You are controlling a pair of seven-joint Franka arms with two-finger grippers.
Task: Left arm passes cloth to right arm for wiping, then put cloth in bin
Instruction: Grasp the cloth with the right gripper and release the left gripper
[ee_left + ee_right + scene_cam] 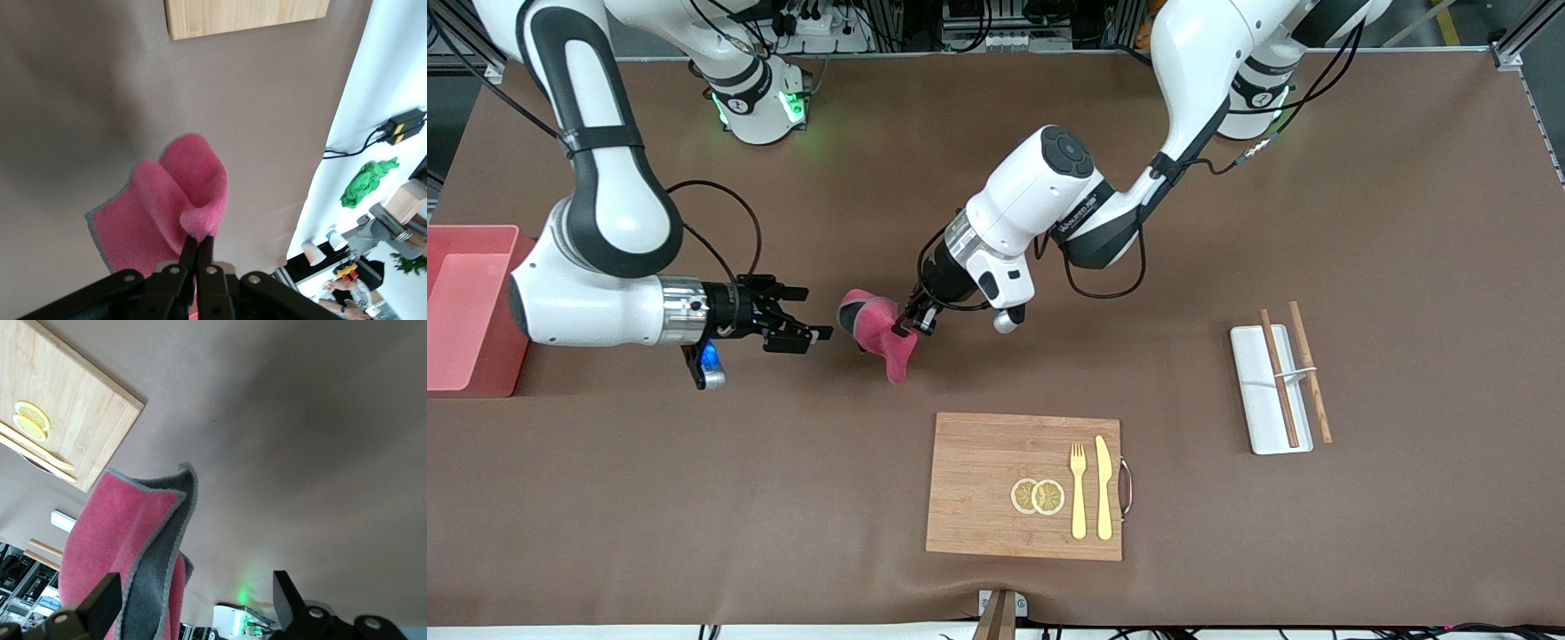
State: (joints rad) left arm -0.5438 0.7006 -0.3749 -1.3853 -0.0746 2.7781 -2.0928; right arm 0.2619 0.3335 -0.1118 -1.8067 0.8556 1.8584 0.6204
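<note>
The cloth (pixel 879 332) hangs above the bare table, pinched in my clenched left gripper (pixel 908 325), while my right gripper (pixel 805 322) waits just beside it with fingers spread wide and holding nothing, the bin (pixel 471 311) at that arm's end of the table.

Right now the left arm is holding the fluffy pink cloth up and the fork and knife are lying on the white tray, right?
Not quite. The yellow fork and knife lie on the wooden cutting board, as the front view shows. The left end effector does hold the pink cloth.
</note>
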